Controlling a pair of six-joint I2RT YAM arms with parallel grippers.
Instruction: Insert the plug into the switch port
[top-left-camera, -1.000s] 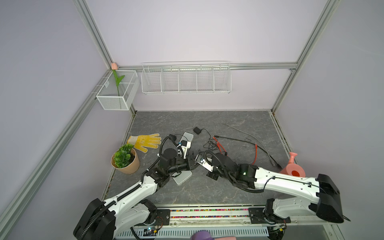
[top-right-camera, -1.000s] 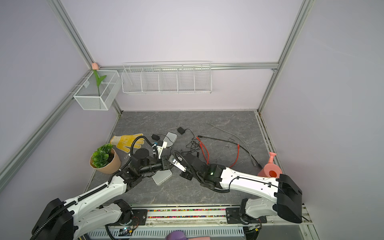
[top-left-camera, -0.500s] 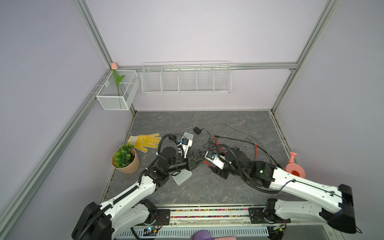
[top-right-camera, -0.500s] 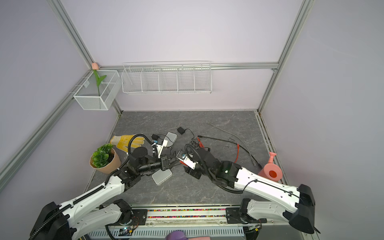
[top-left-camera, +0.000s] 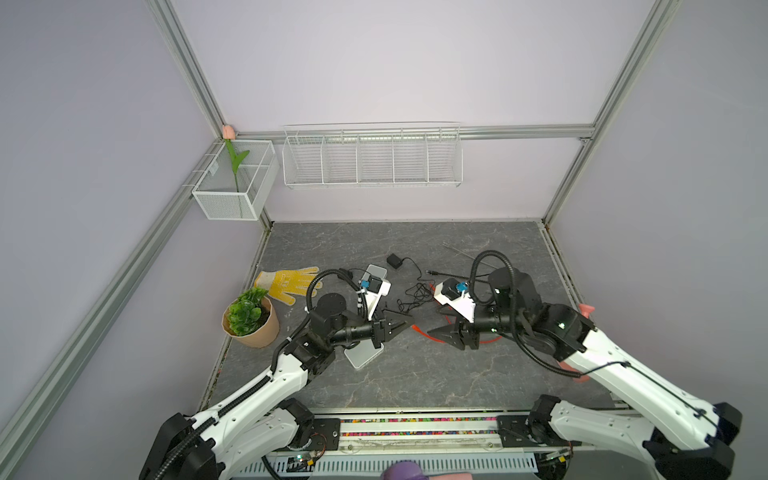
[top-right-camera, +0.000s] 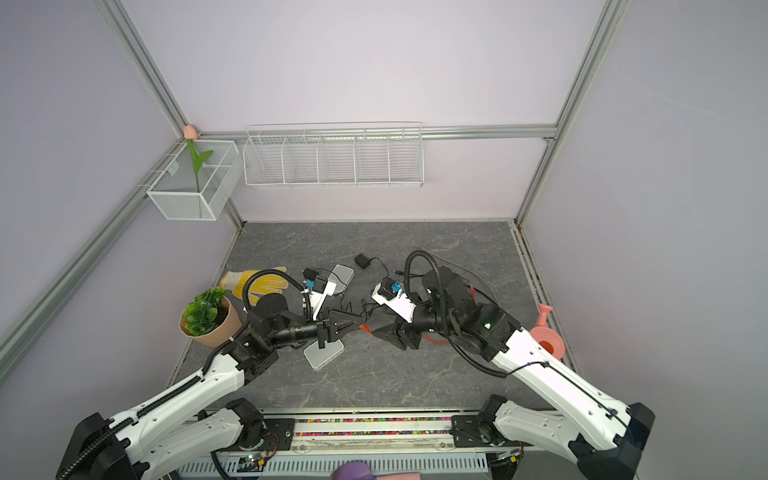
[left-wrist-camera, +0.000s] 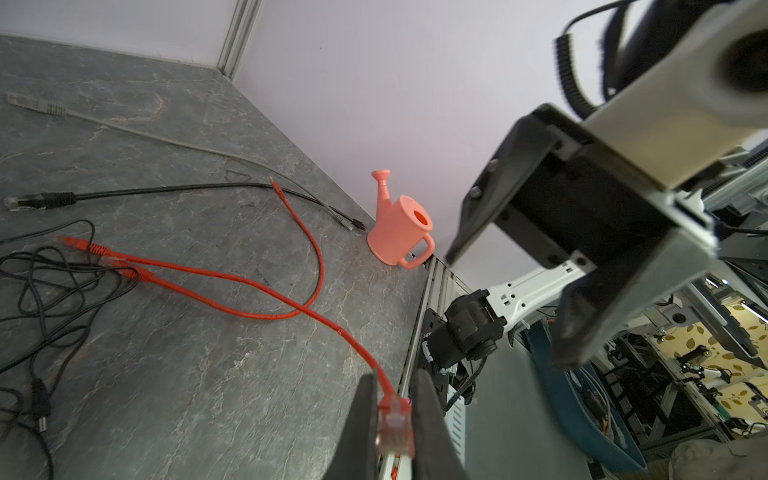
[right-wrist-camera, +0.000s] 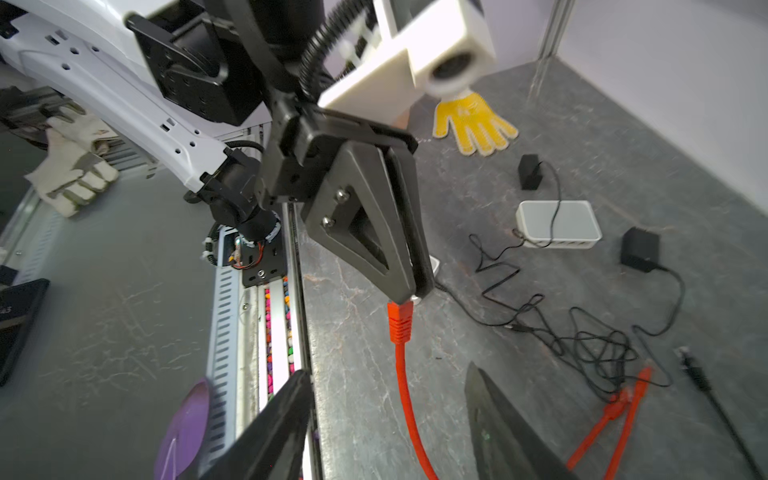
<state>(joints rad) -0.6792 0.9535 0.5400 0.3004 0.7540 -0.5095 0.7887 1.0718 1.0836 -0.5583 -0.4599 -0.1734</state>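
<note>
Clenched on the orange plug (left-wrist-camera: 395, 424), the left claw (left-wrist-camera: 395, 376) points at the released right claw (right-wrist-camera: 388, 370), away from the white switch (top-left-camera: 361, 355) beneath its own wrist.

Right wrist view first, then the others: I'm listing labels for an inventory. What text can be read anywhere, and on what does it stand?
"a3": white print on the black box beside the table, cut off by the picture's edge, so this reading is unsure.
Glove: a dark print on its back, too blurred to read in any view.
Switch: no lettering shows.
Nothing else carries readable text.
</note>
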